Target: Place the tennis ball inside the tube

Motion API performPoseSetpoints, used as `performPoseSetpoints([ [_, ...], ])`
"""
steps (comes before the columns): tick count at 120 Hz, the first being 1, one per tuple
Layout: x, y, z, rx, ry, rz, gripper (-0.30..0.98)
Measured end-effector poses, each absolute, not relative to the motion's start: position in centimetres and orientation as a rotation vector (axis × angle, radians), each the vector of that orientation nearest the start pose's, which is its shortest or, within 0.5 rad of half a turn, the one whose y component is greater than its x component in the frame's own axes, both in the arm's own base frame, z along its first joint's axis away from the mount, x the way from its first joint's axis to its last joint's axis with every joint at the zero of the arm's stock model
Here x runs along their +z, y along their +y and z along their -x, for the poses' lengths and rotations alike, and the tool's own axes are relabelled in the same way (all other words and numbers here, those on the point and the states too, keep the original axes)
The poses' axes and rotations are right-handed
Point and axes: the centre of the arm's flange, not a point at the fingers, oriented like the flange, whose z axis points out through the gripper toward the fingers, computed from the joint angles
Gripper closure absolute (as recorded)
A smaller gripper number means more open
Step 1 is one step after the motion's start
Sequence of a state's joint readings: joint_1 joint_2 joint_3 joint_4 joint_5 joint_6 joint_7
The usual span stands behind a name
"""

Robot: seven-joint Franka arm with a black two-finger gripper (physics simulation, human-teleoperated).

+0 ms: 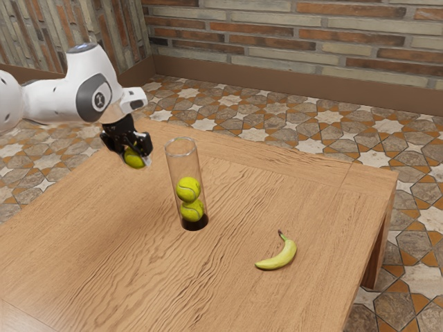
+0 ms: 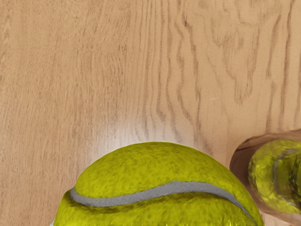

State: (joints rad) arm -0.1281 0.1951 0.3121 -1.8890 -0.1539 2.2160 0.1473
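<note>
Carrying step: the gripper [image 1: 137, 158] grasps the ball [image 1: 134, 160] near the tube [image 1: 180, 162], which stands in from the table's [image 1: 104, 242] edges, 2 balls [image 1: 188, 189] inside. Next: centre above it, release.

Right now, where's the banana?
The banana lies on the table in the exterior view, toward its right, nearer the camera than the clear tube.

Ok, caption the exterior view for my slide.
Gripper holding a tennis ball beside a clear tube with two balls inside, banana on the wooden table.
</note>
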Motion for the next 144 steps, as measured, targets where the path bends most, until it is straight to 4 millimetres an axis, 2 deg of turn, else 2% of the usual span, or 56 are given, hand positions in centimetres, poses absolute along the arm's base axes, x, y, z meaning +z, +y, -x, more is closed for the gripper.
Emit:
performPoseSetpoints([
  [8, 46.3, 9.7, -62.3, -0.292, -0.143, 3.159, 0.37],
  [14, 48.8, 8.7, -62.9, -0.315, -0.098, 3.151, 0.38],
  [22, 51.1, 6.1, -63.6, -0.332, -0.015, 3.147, 0.39],
  [29, 52.1, 3.9, -63.9, -0.327, 0.049, 3.149, 0.39],
  [37, 52.2, 2.4, -63.9, -0.305, 0.09, 3.151, 0.4],
  [67, 51.7, -0.5, -63.8, -0.25, 0.151, 3.163, 0.41],
  [108, 50.9, -2.3, -63.9, -0.228, 0.171, 3.167, 0.42],
  [125, 50.9, -2.3, -63.9, -0.228, 0.163, 3.173, 0.24],
  [144, 50.9, -2.4, -63.9, -0.228, 0.161, 3.179, 0.12],
])
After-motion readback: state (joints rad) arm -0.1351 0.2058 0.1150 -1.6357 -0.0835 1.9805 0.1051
